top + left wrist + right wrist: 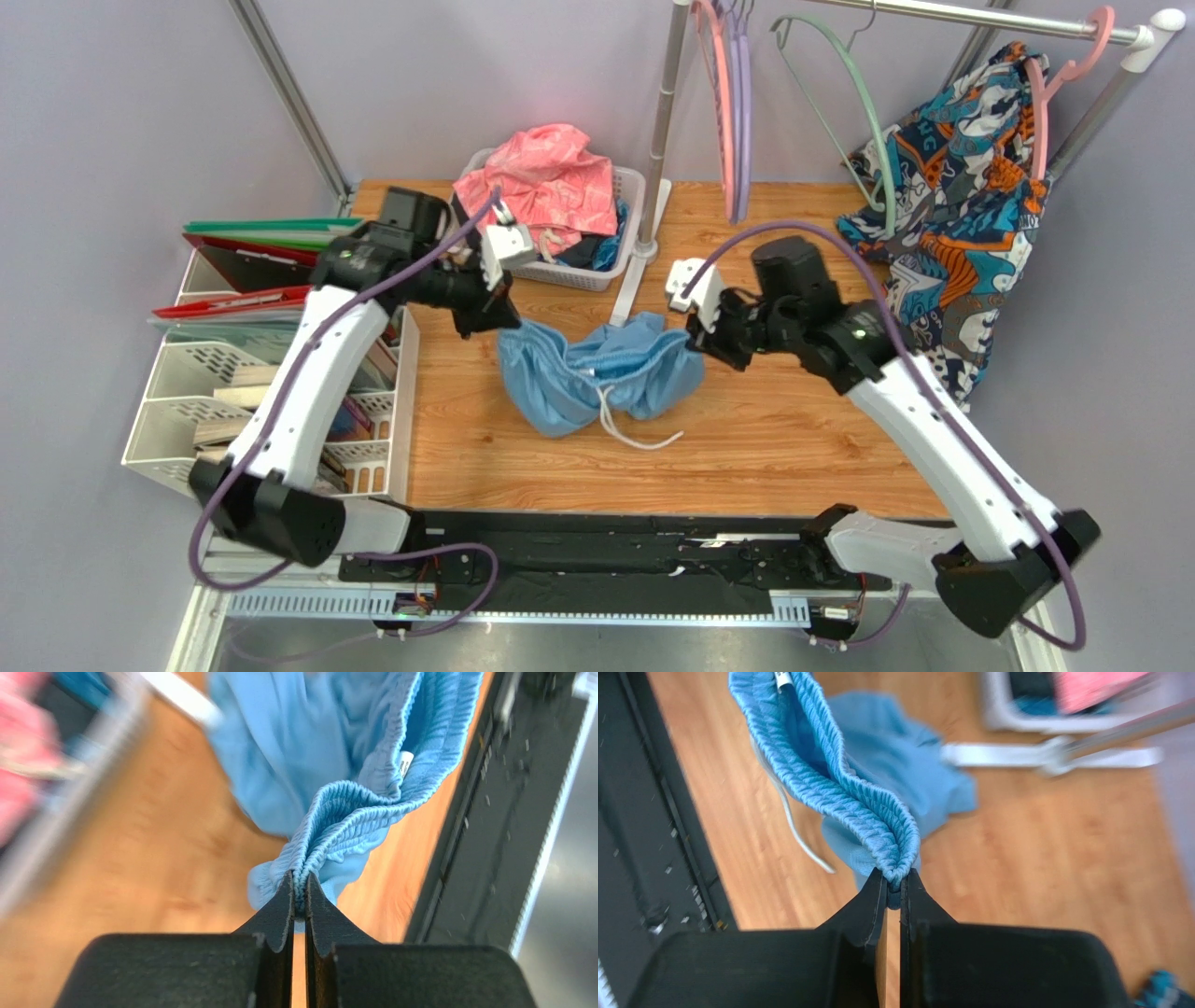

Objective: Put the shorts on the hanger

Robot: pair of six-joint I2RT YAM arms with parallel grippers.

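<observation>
Wood-grain table (786, 434) carries everything. At its left edge stand white desk trays (176, 385) with green and red folders (260, 238) on top. The left gripper (494, 305) comes next; its wrist camera shows the jaws clamped tight on one end of the ribbed elastic waistband (351, 815). Behind it sits a white basket (627, 210) heaped with pink cloth (547, 175). The shorts (603, 367) sag mid-table between both grippers, the white drawstring (634, 431) trailing toward the near edge (whether the lowest fabric rests on the wood I cannot tell). The right gripper (701, 333) pinches the other end of the waistband, jaws closed on the folded elastic. Farther right, the hanger (875, 133) hangs from the rail (982, 17), beside a teal-orange patterned garment (961, 210), well apart from the shorts.
</observation>
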